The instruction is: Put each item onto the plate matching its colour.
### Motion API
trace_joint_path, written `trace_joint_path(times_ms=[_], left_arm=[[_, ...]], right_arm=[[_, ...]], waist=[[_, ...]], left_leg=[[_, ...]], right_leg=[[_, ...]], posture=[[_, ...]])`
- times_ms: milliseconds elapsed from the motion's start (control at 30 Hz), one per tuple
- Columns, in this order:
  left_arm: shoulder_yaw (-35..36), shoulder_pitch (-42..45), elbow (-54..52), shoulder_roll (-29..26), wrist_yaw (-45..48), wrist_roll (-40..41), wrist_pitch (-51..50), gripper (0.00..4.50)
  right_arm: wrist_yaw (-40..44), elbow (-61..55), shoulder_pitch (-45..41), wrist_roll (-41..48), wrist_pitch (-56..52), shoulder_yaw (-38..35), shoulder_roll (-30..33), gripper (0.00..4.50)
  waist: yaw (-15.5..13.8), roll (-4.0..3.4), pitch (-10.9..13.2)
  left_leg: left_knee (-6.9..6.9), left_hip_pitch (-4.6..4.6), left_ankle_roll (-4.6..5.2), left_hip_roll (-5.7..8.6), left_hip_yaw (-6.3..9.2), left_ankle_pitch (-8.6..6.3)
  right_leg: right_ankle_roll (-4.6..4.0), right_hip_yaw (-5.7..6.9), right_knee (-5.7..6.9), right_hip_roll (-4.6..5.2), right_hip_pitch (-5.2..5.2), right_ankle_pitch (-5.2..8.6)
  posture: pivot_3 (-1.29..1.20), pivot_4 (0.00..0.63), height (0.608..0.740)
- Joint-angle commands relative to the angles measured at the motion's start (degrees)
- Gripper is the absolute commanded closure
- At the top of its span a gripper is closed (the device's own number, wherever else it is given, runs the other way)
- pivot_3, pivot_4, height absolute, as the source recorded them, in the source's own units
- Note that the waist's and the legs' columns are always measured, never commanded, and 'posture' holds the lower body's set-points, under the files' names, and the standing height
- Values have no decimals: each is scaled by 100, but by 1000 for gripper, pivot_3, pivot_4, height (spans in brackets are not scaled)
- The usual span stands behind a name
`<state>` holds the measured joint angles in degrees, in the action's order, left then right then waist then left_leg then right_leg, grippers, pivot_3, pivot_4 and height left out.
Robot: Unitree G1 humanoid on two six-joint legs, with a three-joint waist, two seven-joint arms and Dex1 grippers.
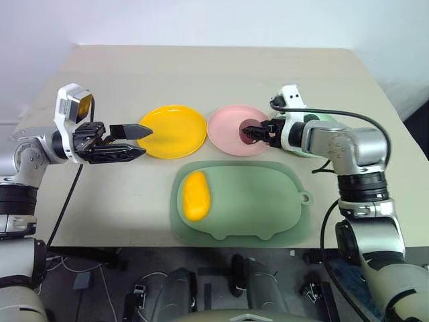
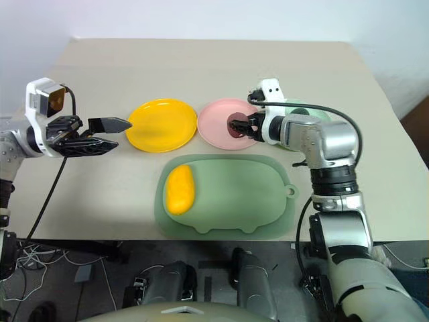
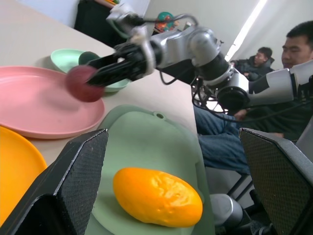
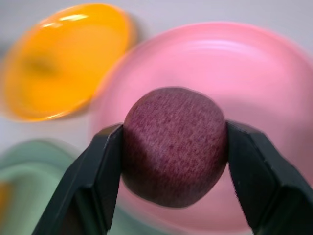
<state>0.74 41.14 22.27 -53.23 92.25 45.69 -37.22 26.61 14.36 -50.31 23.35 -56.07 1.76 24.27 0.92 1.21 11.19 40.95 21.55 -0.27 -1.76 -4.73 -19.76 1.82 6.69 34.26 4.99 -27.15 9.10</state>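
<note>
The right gripper (image 1: 257, 132) is clamped on the round dark red-purple fruit (image 4: 174, 146), one black finger pressed against each side of it, and it holds the fruit in the air above the pink plate (image 1: 228, 137), over the half of the plate nearer the desk's right edge. In the left wrist view the fruit (image 3: 84, 83) hangs clear of the pink plate's surface, not touching it. Just behind the right gripper, toward the desk's right edge, lies the light green plate (image 3: 66, 58) with the dark green avocado (image 3: 88, 57) resting in it; the arm hides most of both in the head views. Next to the pink plate, toward the desk's left edge, sits the yellow plate (image 1: 175, 132), the two rims nearly touching. The left gripper (image 1: 131, 142) hovers level just beside the yellow plate's left rim, its fingers spread wide apart with nothing between them, their tips pointing toward the plate. Along the desk's near edge, in front of the yellow and pink plates, lies the large green pig-shaped board (image 1: 255, 201), and the yellow mango-like fruit (image 1: 196, 195) rests on the board's left end. The desk (image 1: 214, 74) is bare toward its far edge. In the left wrist view two seated people (image 3: 293, 54) show beyond the desk.
</note>
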Motion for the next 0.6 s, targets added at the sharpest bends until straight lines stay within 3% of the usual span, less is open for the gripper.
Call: trace_joint_path(times_ms=[33, 167, 600], left_arm=[[152, 1, -193, -116, 25, 90, -53, 0], [214, -59, -269, -140, 25, 93, -100, 0], [232, -40, -262, -70, 25, 67, -109, 0]], right_arm=[[20, 583, -262, -274, 580, 35, -259, 1332], [88, 907, -380, -484, 894, 54, -334, 25], [64, 443, -407, -357, 1286, -570, -317, 25]], waist=[[4, 0, 0], [-2, -1, 1], [-12, -2, 1]], left_leg=[[0, -1, -5, 0, -1, 3], [0, 0, -7, -1, -1, 4], [0, 0, -8, -1, 0, 4]], right_leg=[[0, 0, 0, 0, 0, 0], [0, -1, 1, 0, 0, 0], [0, 0, 1, 1, 0, 0]], posture=[[0, 150, 740], [0, 150, 740], [0, 150, 740]])
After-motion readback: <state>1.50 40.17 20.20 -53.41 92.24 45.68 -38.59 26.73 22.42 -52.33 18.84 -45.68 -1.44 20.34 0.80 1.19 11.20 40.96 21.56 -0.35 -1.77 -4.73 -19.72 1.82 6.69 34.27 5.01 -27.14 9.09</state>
